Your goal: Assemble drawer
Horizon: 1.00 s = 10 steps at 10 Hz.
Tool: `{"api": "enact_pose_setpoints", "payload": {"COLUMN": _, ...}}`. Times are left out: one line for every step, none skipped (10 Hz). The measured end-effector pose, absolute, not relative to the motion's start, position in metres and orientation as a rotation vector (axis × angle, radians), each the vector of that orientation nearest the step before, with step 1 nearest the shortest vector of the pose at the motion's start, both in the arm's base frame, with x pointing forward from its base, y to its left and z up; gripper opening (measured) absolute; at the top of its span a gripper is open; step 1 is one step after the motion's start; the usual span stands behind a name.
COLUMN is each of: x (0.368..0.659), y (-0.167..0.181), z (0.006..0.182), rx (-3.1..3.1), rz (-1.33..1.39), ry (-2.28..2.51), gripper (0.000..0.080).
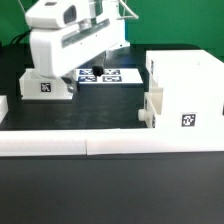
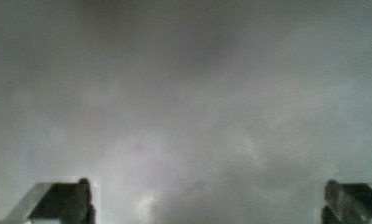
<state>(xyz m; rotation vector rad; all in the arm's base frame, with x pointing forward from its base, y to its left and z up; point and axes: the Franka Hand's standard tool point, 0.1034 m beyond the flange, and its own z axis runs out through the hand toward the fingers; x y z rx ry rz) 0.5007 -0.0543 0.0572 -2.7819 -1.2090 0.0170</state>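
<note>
Drawer housing (image 1: 186, 88): tall white box, exterior view's right, on black worktop (image 1: 100, 112)
Knobbed tray (image 1: 152, 108): against the housing's side
Second tray (image 1: 46, 86): exterior view's left, beneath the arm
Marker board (image 1: 108, 75): flat, between second tray and housing
Fingers (image 2: 58, 203): released, spread wide, gripping nothing

No words, brands or numbers can be read anywhere. The only signs are square black-and-white tags: several on the housing (image 1: 185, 95) and the tray against it at the exterior view's right, one on the small tray (image 1: 48, 86) at its left, and several, seemingly four, on the marker board (image 1: 108, 75) farther back.
</note>
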Motion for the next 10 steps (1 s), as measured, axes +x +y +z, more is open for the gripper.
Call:
{"api": "enact_pose_setpoints", "payload": {"x": 0.502, "y": -0.055, "z": 0.061, "rx": -2.805, "rz": 0.012, "ry": -1.157, "gripper": 0.0649}}
{"api": "enact_pose_setpoints", "payload": {"x": 0.501, "y": -0.054, "z": 0.06, "rx": -2.844, "rz": 0.018, "ry": -1.047, "gripper": 0.0649}}
{"api": "enact_pose_setpoints", "payload": {"x": 0.501, "y": -0.054, "z": 0.059, "rx": -2.861, "rz": 0.022, "ry": -0.999, "gripper": 0.0649}}
{"api": "enact_pose_setpoints", "payload": {"x": 0.501, "y": -0.053, "z": 0.059, "rx": -2.897, "rz": 0.028, "ry": -0.885, "gripper": 0.0649}}
{"api": "enact_pose_setpoints", "payload": {"x": 0.5, "y": -0.054, "z": 0.055, "rx": -2.935, "rz": 0.02, "ry": -0.78, "gripper": 0.0649}}
{"api": "enact_pose_setpoints", "payload": {"x": 0.486, "y": -0.058, "z": 0.04, "rx": -2.977, "rz": 0.012, "ry": -0.661, "gripper": 0.0649}}
{"api": "enact_pose_setpoints", "payload": {"x": 0.474, "y": -0.066, "z": 0.038, "rx": -3.02, "rz": 0.05, "ry": -0.452, "gripper": 0.0649}}
{"api": "enact_pose_setpoints", "payload": {"x": 0.465, "y": -0.075, "z": 0.04, "rx": -3.047, "rz": 0.064, "ry": -0.307, "gripper": 0.0649}}
{"api": "enact_pose_setpoints", "payload": {"x": 0.457, "y": -0.074, "z": 0.04, "rx": -3.055, "rz": 0.08, "ry": -0.233, "gripper": 0.0649}}
{"api": "enact_pose_setpoints", "payload": {"x": 0.451, "y": -0.071, "z": 0.044, "rx": -3.063, "rz": 0.089, "ry": -0.135, "gripper": 0.0649}}
